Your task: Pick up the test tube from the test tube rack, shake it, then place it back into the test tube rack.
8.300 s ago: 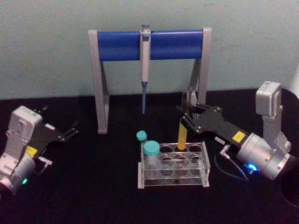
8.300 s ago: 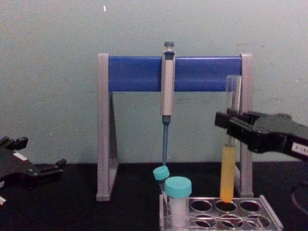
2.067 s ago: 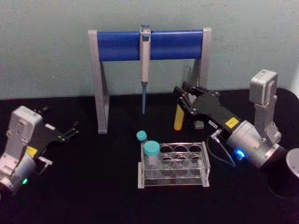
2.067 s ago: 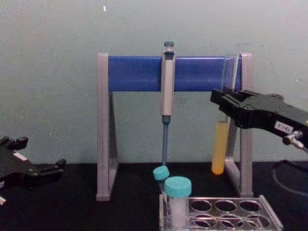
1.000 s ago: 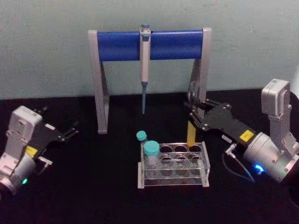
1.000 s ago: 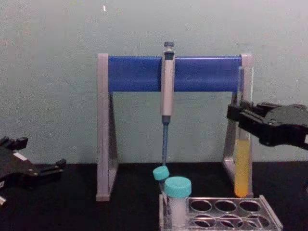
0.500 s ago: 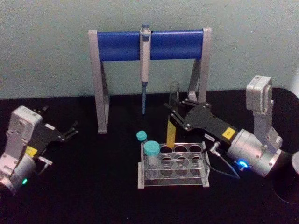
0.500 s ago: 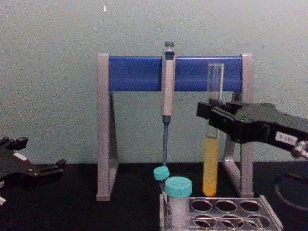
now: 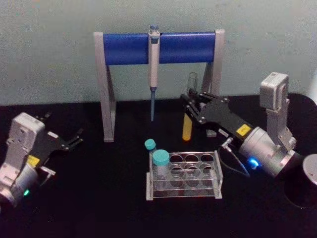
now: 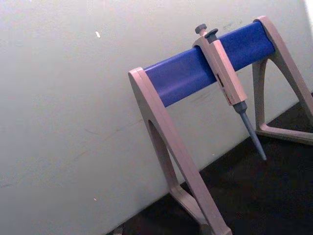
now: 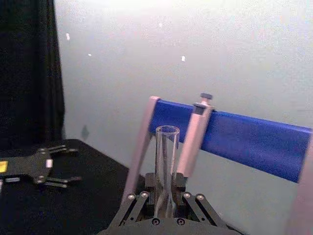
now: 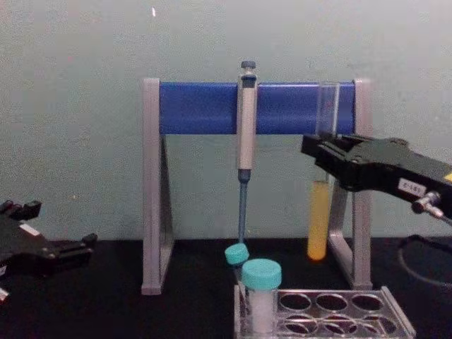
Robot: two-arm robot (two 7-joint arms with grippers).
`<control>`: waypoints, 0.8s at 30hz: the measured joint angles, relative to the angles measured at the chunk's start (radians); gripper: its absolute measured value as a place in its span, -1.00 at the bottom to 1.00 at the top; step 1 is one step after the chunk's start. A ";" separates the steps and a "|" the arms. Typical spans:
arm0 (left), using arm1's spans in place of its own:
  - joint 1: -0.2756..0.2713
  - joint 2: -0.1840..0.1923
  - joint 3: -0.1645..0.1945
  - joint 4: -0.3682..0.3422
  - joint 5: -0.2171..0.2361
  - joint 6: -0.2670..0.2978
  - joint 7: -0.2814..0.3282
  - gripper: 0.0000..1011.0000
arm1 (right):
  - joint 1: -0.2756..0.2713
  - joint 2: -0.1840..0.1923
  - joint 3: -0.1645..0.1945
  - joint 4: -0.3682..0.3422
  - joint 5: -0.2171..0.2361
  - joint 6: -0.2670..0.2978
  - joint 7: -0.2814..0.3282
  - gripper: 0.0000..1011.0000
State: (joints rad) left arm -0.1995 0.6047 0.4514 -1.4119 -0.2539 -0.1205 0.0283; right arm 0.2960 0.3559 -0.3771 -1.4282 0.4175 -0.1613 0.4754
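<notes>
The test tube (image 9: 187, 128) is a tall clear glass tube with yellow-orange liquid in its lower part. It hangs upright in the air behind the test tube rack (image 9: 217, 174), a low clear plastic rack with round holes. My right gripper (image 9: 191, 107) is shut on its middle. From the chest the test tube (image 12: 318, 220) hangs under the right gripper (image 12: 319, 152), behind the rack (image 12: 397, 316). The right wrist view looks up the tube (image 11: 166, 156) between the fingers (image 11: 133, 204). My left gripper (image 9: 76, 138) rests open at the far left.
Two teal-capped tubes (image 9: 159, 159) stand at the rack's left end. Behind it is the grey-and-blue pipette stand (image 9: 124, 48) with a pipette (image 9: 153, 64) hanging from it. The stand's right leg (image 12: 361, 176) is close behind the held tube. A black table lies around.
Over the last second the right gripper swung the tube from the right to the left over the rack. It has since lifted it up and back to the right. The left arm has not moved.
</notes>
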 joint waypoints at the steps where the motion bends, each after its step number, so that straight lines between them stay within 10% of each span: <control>1: 0.000 0.000 0.000 0.000 0.000 0.000 0.000 1.00 | -0.002 0.000 0.003 0.000 -0.002 0.000 -0.004 -0.55; 24: 0.000 0.000 0.000 0.000 0.000 0.000 0.000 1.00 | -0.025 -0.006 0.036 -0.020 -0.009 0.008 -0.010 -0.55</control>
State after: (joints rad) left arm -0.1995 0.6047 0.4514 -1.4120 -0.2539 -0.1205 0.0283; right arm 0.2712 0.3501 -0.3414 -1.4480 0.4083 -0.1532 0.4657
